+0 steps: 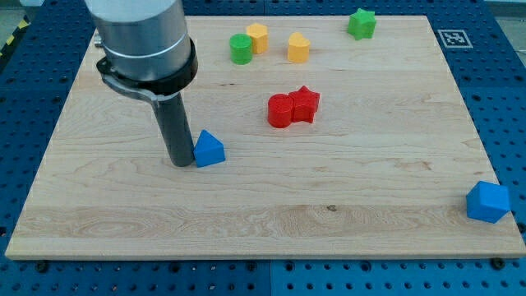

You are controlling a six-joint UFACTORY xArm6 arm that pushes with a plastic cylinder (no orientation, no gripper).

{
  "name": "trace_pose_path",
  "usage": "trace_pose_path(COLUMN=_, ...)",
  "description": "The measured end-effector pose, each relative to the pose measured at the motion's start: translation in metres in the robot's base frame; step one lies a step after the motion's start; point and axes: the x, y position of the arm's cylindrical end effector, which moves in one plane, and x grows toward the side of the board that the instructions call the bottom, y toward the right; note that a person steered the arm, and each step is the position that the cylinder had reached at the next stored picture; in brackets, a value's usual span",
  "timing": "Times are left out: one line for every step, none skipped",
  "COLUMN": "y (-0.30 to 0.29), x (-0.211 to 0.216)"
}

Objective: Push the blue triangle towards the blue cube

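Camera view, read from the frame's left: my rod comes down from the upper left, and my tip rests on the wooden surface, touching the left side of the blue triangle at left of centre; I carry no fingers, only this rod; toward the top centre stand a green cylinder, a yellow block touching it and another yellow block; two red blocks sit together mid-frame; a green star lies at upper right; the blue cube sits at the lower right edge, well apart from the triangle.
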Motion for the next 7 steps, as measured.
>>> trace_pose_path(y=-0.007, x=-0.001)
trace_pose_path(y=-0.024, x=-0.02)
trace_pose_path(y=-0.03, x=-0.028)
trace_pose_path(y=-0.024, x=-0.022)
trace_pose_path(y=-0.006, x=-0.015)
trace_pose_path(y=0.009, x=-0.015)
trace_pose_path(y=0.017, x=-0.015)
